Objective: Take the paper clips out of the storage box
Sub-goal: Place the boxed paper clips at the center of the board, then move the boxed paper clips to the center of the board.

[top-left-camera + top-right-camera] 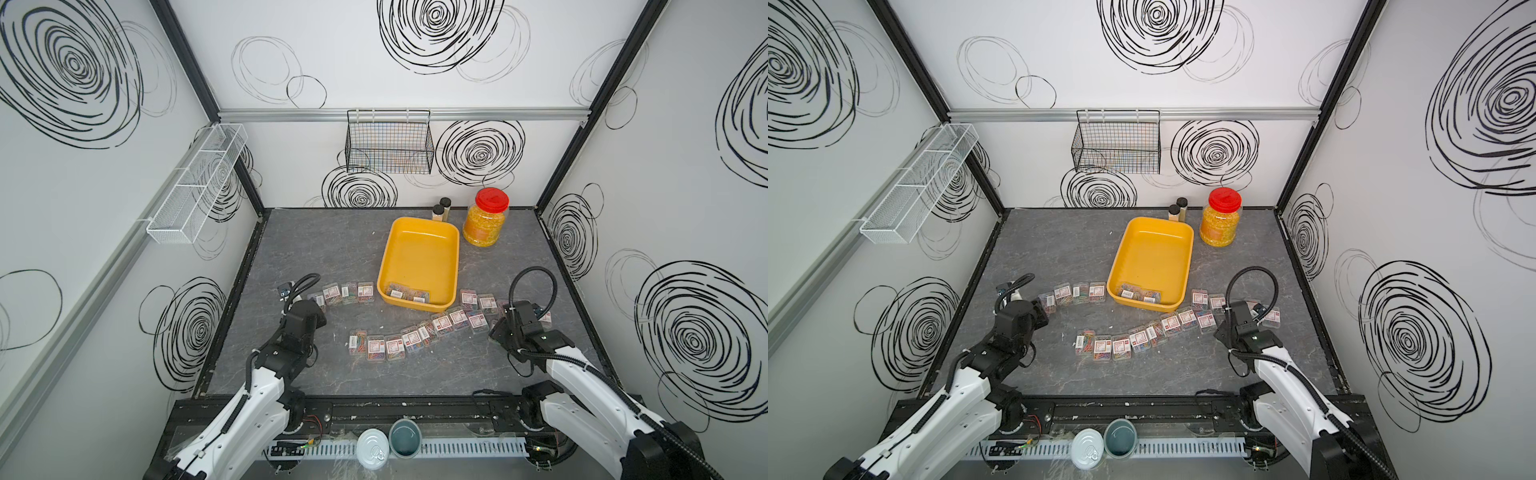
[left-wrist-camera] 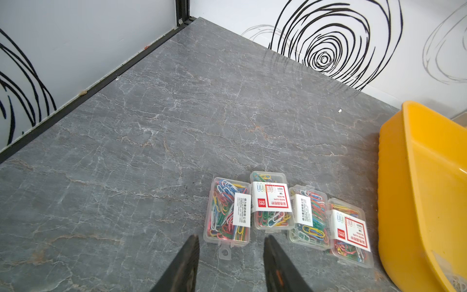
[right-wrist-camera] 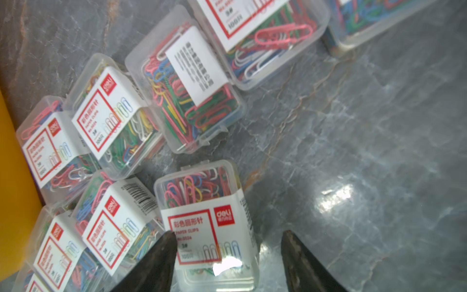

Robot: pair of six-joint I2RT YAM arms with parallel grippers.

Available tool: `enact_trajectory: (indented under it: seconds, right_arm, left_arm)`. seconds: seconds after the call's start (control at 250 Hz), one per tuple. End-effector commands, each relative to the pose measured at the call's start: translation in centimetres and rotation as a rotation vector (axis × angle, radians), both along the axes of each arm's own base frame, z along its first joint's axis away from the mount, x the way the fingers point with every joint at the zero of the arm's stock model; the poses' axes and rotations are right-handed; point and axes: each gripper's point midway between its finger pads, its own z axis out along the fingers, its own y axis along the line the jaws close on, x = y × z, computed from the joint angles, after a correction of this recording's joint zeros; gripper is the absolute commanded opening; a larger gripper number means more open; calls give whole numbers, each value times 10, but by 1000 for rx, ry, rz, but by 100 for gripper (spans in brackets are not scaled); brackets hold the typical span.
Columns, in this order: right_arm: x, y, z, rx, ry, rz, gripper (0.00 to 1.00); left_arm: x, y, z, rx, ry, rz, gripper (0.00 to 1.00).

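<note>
Clear flat plastic cases of multicoloured paper clips (image 1: pixel 441 322) in a curved row on the grey marbled table (image 1: pixel 332 249), two more inside the glossy yellow round-cornered storage box (image 1: pixel 419 249) against its near wall, right gripper (image 3: pixel 228 235) parted astride one labelled case, not clamped, left gripper (image 2: pixel 231 237) parted, empty, just short of another case.

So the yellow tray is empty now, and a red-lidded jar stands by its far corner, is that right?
Not quite. The yellow tray is not empty: at least two cases of paper clips lie at its near end, as both top views show. The red-lidded jar does stand by its far corner.
</note>
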Motion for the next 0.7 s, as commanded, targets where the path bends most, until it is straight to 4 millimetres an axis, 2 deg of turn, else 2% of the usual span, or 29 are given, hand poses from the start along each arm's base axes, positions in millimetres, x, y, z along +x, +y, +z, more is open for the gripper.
enact_trajectory:
  seconds: [0.0,0.324,0.559,0.695]
  right_arm:
    - [6,3,2,74,-58,-66,68]
    - [24,13,8,92,-122,-11,67]
    - [40,21,24,31,-188,136,68]
    - [43,22,25,-9,-199,200,70]
  left_arm:
    - [2,0,1,-5,-13,6,46]
    - [1,1,1,-5,-15,9,46]
    - [1,1,1,-2,-12,11,46]
    - [1,2,1,-3,-12,14,46]
